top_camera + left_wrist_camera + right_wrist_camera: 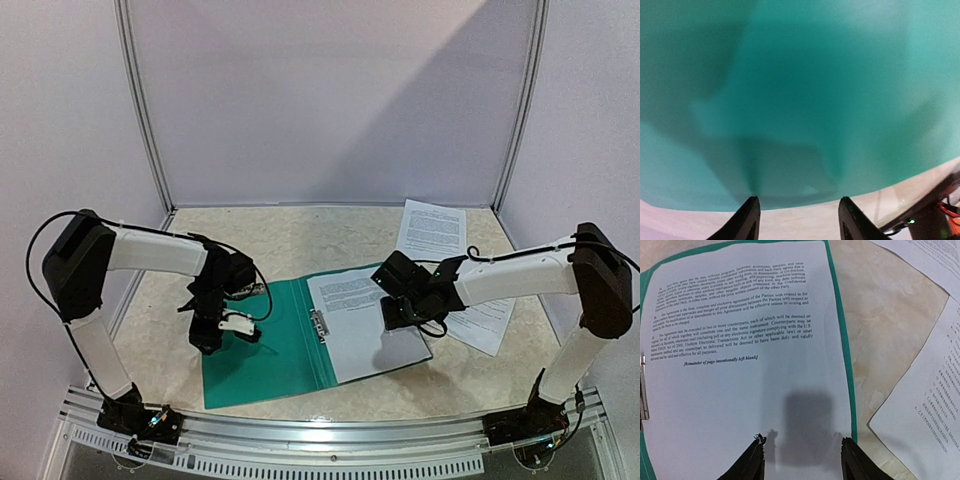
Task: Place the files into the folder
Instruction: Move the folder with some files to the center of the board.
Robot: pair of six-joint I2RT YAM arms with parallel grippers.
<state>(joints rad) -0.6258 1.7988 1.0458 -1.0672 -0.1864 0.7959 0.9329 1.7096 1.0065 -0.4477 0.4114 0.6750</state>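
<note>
Teal plastic, the folder (265, 345) lies open and flat on the table (290, 240), its metal clip (319, 325) along the middle fold. One printed sheet (355, 320) rests on its right half. To the right, outside the folder, two more sheets (432, 228) lie on the table, one at the far side, one nearer. The left pincer (799, 201) hovers over the folder's bare left flap, fingers apart and empty. The right pincer (802, 441) hangs over the printed sheet, likewise parted, holding nothing.
</note>
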